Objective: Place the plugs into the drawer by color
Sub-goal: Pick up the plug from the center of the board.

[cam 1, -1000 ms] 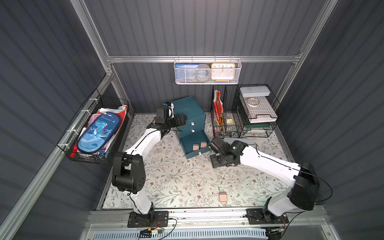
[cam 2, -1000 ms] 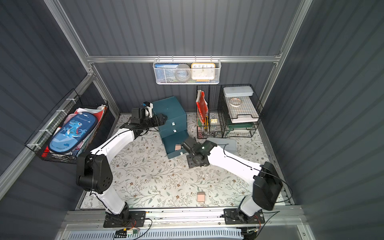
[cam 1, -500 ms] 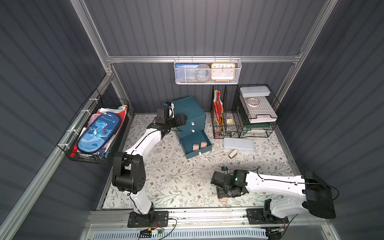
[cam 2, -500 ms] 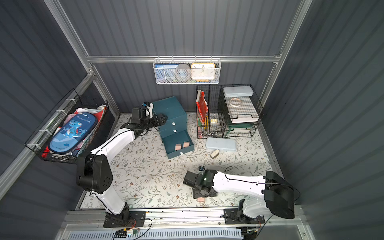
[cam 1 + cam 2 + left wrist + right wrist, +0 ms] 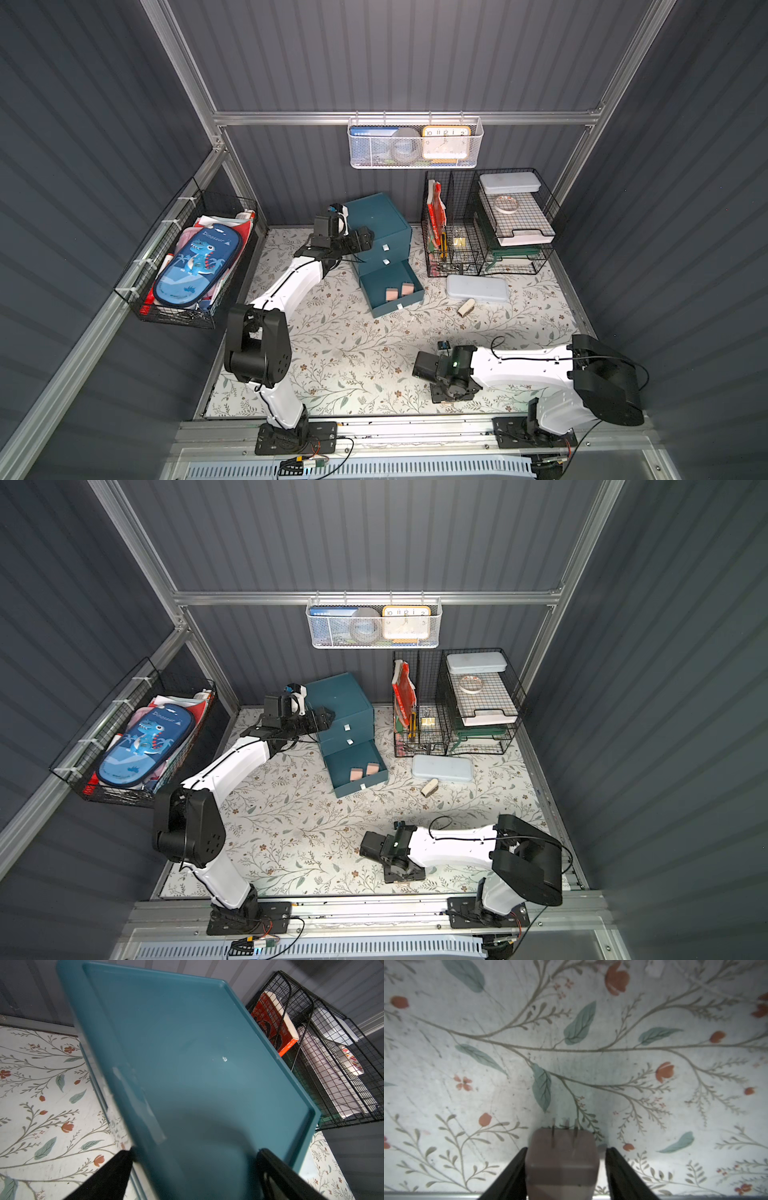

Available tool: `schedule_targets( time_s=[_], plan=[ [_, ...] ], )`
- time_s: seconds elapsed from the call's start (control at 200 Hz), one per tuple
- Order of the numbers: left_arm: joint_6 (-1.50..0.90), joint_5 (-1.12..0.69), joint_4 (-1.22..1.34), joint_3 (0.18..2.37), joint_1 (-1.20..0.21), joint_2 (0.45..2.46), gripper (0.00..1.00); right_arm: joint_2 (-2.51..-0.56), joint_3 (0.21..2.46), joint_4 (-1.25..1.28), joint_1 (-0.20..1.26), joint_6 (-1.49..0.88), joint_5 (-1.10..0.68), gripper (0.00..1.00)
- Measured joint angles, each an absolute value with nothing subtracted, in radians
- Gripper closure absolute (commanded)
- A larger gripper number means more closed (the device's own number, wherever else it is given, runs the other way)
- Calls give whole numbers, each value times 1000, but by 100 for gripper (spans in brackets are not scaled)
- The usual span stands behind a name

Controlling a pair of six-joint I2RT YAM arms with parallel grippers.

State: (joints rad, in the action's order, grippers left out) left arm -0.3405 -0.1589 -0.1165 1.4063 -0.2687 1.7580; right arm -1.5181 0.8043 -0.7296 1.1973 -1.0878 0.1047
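Nearest, right gripper [image 5: 566, 1150] with jaws astride a peach plug [image 5: 562, 1159] on the floral mat [image 5: 467, 1043], one side not touching, beyond, drawer unit [image 5: 376, 216] with bottom tray open, two peach plugs [image 5: 392, 294] inside, left gripper [image 5: 194, 1152] spread wide at its top corner.

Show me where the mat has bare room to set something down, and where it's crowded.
Widest bare stretch of mat: the middle, bordered by the left arm, the open bottom drawer and the right gripper. A smaller one lies between the pale case, the tan cylinder and the right arm. Crowded: the back, around the cabinet and wire racks.
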Motion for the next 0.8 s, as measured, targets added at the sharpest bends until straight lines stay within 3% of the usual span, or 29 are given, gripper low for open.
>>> schedule_targets(
  time_s=[0.07,0.31,0.801],
  plan=[
    [-340,-159,-117,1406,-269,1758,3,-1518,805,-727,1198,-1087,107,57],
    [-340,-157,-116,1406,-270,1758,3,-1538,882,-759,1176,-1002,155,62],
    [-343,-157,-113,1402,-270,1757,3,-1970,1686,-674,873,-392,183,65]
  ],
)
